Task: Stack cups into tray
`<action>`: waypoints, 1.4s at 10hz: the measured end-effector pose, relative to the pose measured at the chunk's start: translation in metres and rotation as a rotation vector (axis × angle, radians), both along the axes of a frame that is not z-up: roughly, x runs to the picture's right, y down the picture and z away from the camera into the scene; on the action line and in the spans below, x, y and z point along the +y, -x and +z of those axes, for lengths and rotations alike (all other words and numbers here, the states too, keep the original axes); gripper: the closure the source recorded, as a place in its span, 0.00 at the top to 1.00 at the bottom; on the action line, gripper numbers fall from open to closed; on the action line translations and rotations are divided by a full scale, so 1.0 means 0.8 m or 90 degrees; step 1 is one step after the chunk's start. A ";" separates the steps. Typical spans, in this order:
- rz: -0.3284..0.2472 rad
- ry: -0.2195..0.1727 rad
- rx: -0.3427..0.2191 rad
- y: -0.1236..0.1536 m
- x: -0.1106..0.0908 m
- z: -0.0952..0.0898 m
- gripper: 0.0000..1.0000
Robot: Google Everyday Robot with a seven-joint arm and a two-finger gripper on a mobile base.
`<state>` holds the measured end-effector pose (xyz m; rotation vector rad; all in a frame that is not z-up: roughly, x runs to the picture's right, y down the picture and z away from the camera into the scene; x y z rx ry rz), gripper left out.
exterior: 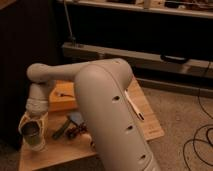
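Observation:
My gripper (32, 134) hangs from the arm's wrist (38, 102) at the far left, low over the front left corner of the wooden table (150, 127). A pale rounded shape with a dark hollow sits at its tip; I cannot tell whether this is a cup or part of the gripper. The yellow-orange tray (61, 99) lies behind and to the right of the gripper, largely hidden by my arm. No cup shows clearly apart from that shape.
My thick beige arm (112, 120) fills the middle and hides much of the table. Small dark and blue objects (70, 127) lie right of the gripper. A white strip (133, 106) lies on the table's right side. A dark shelf unit (150, 55) stands behind.

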<state>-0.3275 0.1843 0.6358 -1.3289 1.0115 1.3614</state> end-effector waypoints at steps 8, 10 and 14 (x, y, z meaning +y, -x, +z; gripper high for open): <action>-0.008 -0.019 -0.011 0.009 0.010 0.012 0.80; -0.005 -0.023 -0.022 0.008 0.007 0.014 0.80; -0.003 -0.017 -0.042 0.012 0.008 0.011 0.80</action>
